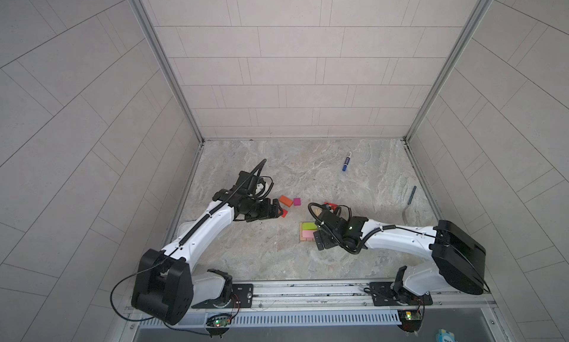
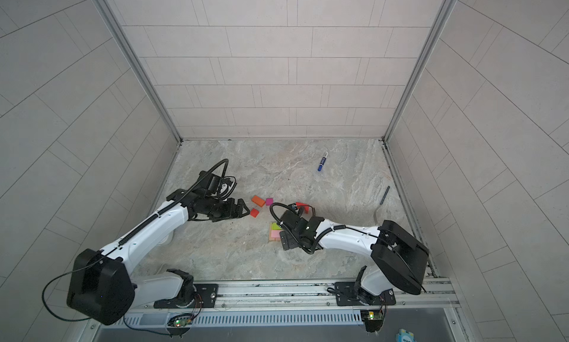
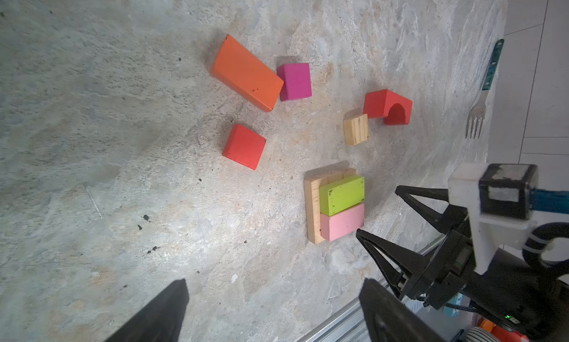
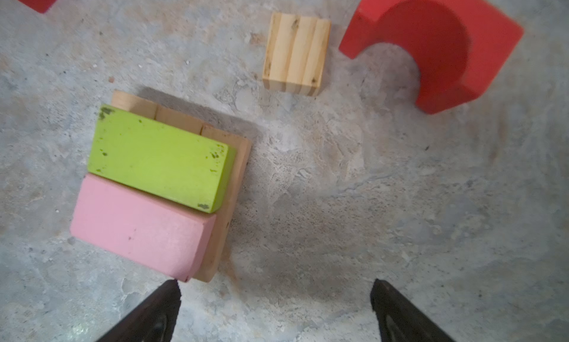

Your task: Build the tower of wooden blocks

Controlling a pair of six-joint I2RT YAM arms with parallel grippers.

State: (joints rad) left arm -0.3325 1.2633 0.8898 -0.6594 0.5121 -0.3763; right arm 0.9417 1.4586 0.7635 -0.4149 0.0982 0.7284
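Observation:
A tan plank base (image 4: pixel 237 177) lies on the stone floor and carries a lime-green brick (image 4: pixel 160 155) and a pink brick (image 4: pixel 138 223) side by side. This stack (image 1: pixel 308 231) sits just left of my right gripper (image 4: pixel 276 283), which is open and empty, one fingertip near the pink brick's corner. Beyond it lie a small tan block (image 4: pixel 294 54) and a red arch (image 4: pixel 431 48). My left gripper (image 3: pixel 274 283) is open and empty over bare floor, close to a red cube (image 3: pixel 244 146). Farther off, an orange brick (image 3: pixel 246 72) touches a magenta cube (image 3: pixel 295 81).
A blue marker pen (image 1: pixel 346 162) lies toward the back of the floor. A fork with a dark handle (image 1: pixel 409 202) lies near the right wall. Tiled walls close in three sides, and a metal rail (image 1: pixel 308 289) runs along the front.

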